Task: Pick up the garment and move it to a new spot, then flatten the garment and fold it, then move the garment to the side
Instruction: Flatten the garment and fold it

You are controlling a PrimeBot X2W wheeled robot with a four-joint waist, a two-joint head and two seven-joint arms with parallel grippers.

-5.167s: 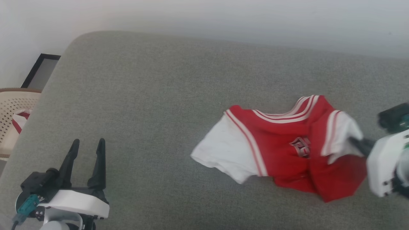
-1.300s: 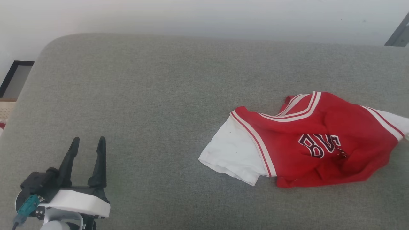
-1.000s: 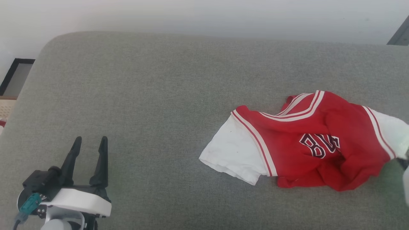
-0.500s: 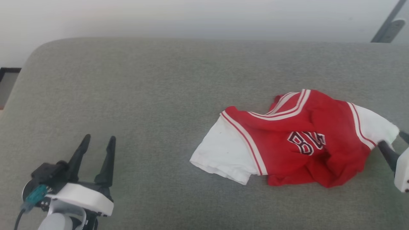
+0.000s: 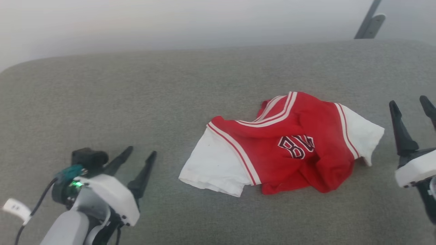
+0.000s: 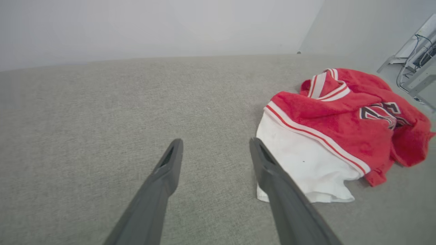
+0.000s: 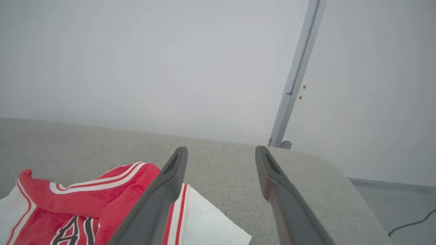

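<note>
Left gripper (image 5: 141, 152), 8 o'clock: jaws spread, empty, its arm cut off by the frame. Right gripper (image 5: 407, 100), 3 o'clock: jaws spread, empty, outer finger clipped at the edge. Garment (image 5: 299, 149) lies crumpled between them on the grey cushion (image 5: 136, 102), right of centre. Its hem is bunched under and its lettering partly folded away.

Shows a rumpled red jersey T-shirt with white sleeves (image 5: 293, 149) right of centre on a grey fabric cushion (image 5: 136, 102). Places the dark two-fingered left gripper (image 5: 142, 150) near left and the right gripper (image 5: 407, 100) at right, both spread, clear of the shirt.
</note>
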